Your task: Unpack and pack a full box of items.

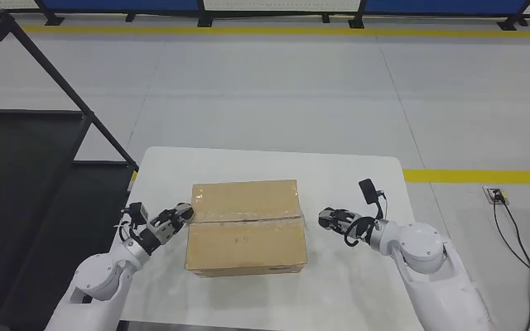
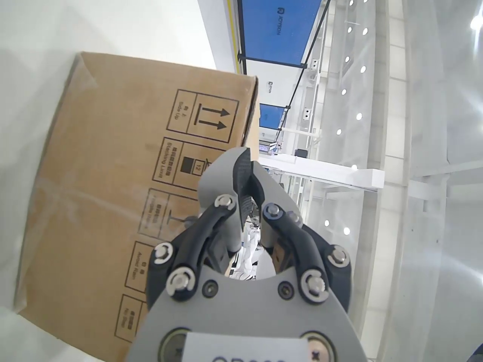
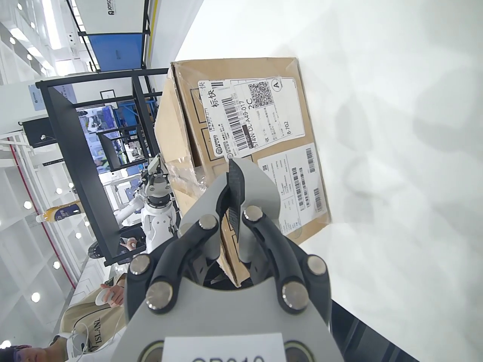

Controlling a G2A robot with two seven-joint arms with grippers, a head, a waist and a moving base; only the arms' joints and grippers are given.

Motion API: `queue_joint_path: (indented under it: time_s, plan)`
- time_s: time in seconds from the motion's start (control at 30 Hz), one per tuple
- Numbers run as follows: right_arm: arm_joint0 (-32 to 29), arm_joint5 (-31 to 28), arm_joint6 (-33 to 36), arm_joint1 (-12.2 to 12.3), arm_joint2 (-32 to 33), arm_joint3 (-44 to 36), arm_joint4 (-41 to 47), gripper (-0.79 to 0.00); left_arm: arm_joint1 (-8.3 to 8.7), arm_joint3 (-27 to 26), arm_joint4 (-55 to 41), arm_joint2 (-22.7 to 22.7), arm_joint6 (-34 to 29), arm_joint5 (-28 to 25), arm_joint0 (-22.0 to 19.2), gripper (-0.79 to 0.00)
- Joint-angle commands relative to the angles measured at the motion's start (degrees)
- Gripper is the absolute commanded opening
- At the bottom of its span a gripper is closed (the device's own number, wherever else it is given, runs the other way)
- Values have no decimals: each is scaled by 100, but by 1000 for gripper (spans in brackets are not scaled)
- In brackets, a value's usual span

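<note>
A brown cardboard box sits closed in the middle of the white table, a tape seam running across its top flaps. My left gripper is at the box's left end near the top edge, shut with nothing between its pads. In the left wrist view the box's printed side is just beyond the left gripper. My right gripper hovers a short gap off the box's right end, also shut and empty. The right wrist view shows the labelled end of the box past the right gripper.
A black metal frame and dark panel stand at the table's left. The table has bare room in front of and behind the box. Yellow floor lines run beyond the table.
</note>
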Motion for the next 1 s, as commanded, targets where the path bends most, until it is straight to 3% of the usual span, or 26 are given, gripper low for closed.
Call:
queue_joint_path:
  time_s: [0.0,0.6,0.77,0.93,0.97]
  plan:
    - [46,11,15,9,-27,19,-3,-785,1,-9,-125,-72,-2,-90,55,-785]
    - [253,25,19,99,-85,102,67,-785,-9,265,91,49,28,65,-39,-785]
    - [256,-194,-83,140,151,225,312,-785,7,298,-56,-187,219,-31,7,-785]
    - [292,-714,-172,191,549,539,753,-785,40,-103,-192,-583,518,-223,318,-785]
    - [314,-834,-185,202,609,620,800,-708,43,-215,-229,-649,579,-241,396,-785]
